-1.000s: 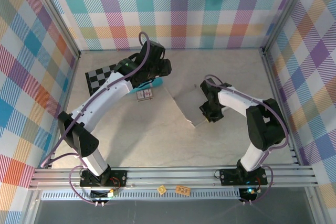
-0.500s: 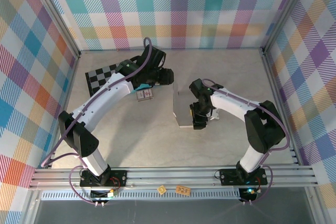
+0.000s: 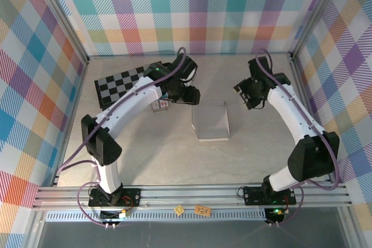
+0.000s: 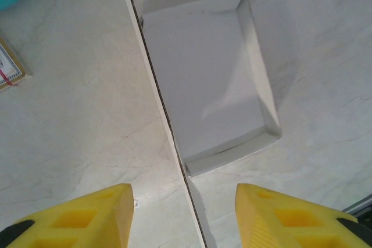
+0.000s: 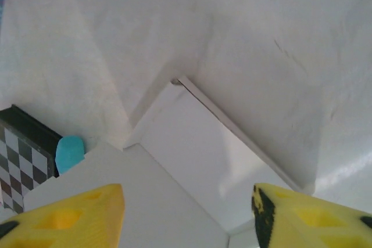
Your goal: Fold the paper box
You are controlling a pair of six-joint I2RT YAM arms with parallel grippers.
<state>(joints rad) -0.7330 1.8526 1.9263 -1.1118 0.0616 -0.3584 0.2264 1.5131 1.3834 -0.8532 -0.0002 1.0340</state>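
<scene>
Paper box: we see the white paper box (image 3: 210, 121) lying on the pale marbled worktop (image 3: 145, 155) near its middle, between the two pincers and touched by neither.
Box shape: from the left wrist view we read it as a shallow rectangular tray with low raised rims on three sides. A taller panel stands along one long side and shows edge-on as a thin dark line.
Left pincer: the left pincer (image 4: 181, 193) hangs above the worktop by the box's standing panel. Its yellow fingers (image 4: 75, 216) are spread wide with the standing panel's edge showing between them. In the top view we place it just beside the box's far left corner.
Right pincer: the right pincer (image 5: 187, 190) is also released and empty, its fingers apart. From above we see it off to the right of the box on the far side, clear of it and looking down on a white box panel.
Printed card: a small printed card (image 3: 161, 104) lies flat on the worktop to the left of the box, partly under the left arm.
Teal thing: a small teal object (image 5: 70, 152) sits near the checkerboard; we cannot tell what it is.
Checkerboard: the black-and-grey checkerboard (image 3: 119, 82) lies at the far left, well apart from the box.
Surround: plaid-patterned walls (image 3: 192, 10) enclose the worktop on three sides, and an aluminium rail (image 3: 192, 193) runs along the near edge.
</scene>
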